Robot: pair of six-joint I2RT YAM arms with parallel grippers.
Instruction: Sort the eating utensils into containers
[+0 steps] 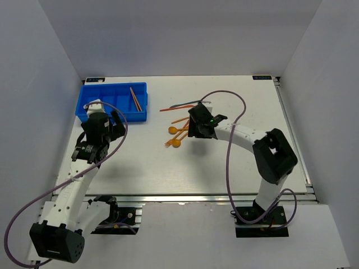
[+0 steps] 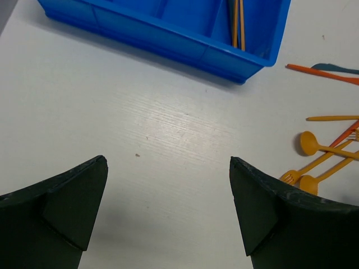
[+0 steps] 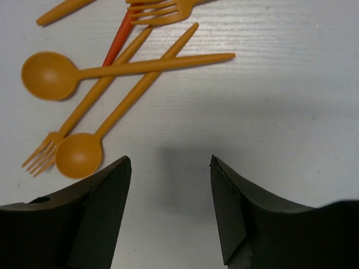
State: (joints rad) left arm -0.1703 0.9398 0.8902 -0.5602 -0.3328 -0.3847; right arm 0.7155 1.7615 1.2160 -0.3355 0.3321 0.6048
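At the desk's far left corner, tray (image 1: 120, 95) holds sticks (image 1: 135, 98); left gripper (image 2: 168, 162) spread wide, empty; right gripper (image 3: 169, 159) parted beside orange spoons (image 3: 49, 74).

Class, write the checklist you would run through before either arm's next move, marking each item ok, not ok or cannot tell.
1. Left gripper open and empty: ok.
2. Right gripper open, nothing between its fingers: ok.
3. Right gripper centred over a utensil: not ok; the nearest spoon lies off to one side.
4. Blue tray has free compartments: ok; orange sticks lie in one, others in view look bare.
5. Loose utensils lie apart: not ok; another spoon lies across its handle.
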